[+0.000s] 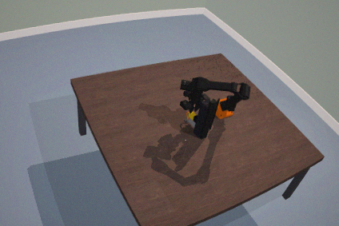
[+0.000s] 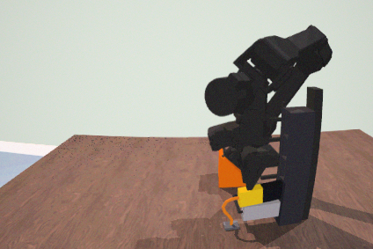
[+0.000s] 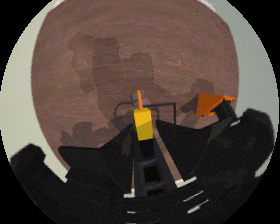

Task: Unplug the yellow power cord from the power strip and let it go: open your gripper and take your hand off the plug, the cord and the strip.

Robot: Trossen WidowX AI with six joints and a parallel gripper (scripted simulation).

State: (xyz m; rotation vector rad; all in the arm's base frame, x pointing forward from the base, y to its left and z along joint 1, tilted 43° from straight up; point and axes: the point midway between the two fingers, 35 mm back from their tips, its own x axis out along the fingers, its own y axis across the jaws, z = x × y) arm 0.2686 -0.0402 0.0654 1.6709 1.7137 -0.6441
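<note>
1. The gripper [image 2: 252, 182] points down over the wooden table [image 2: 110, 187], and its fingers stand part-way apart with nothing clamped between them.
2. Directly under the fingertips sits the yellow plug [image 2: 250, 195]; in the exterior view the tips reach its top face, though whether they touch it or stand just above cannot be told.
3. In the wrist view the yellow plug [image 3: 144, 126] lies straight ahead of the gripper [image 3: 150, 160], on its centre line, between the two dark fingers.
4. The plug's back end sits against the face of the black power strip [image 2: 299, 165], which stands upright on the table just beyond the gripper, on the right in the exterior view.
5. A grey plug [image 2: 261, 211] lies just beneath the yellow one, also against the strip.
6. An orange cord [image 2: 228, 207] curves out from the yellow plug, away from the strip, and drops to a small grey piece [image 2: 231, 225] on the table, below and ahead of the fingers.
7. The orange arm base [image 2: 229, 172] stands behind the gripper.
</note>
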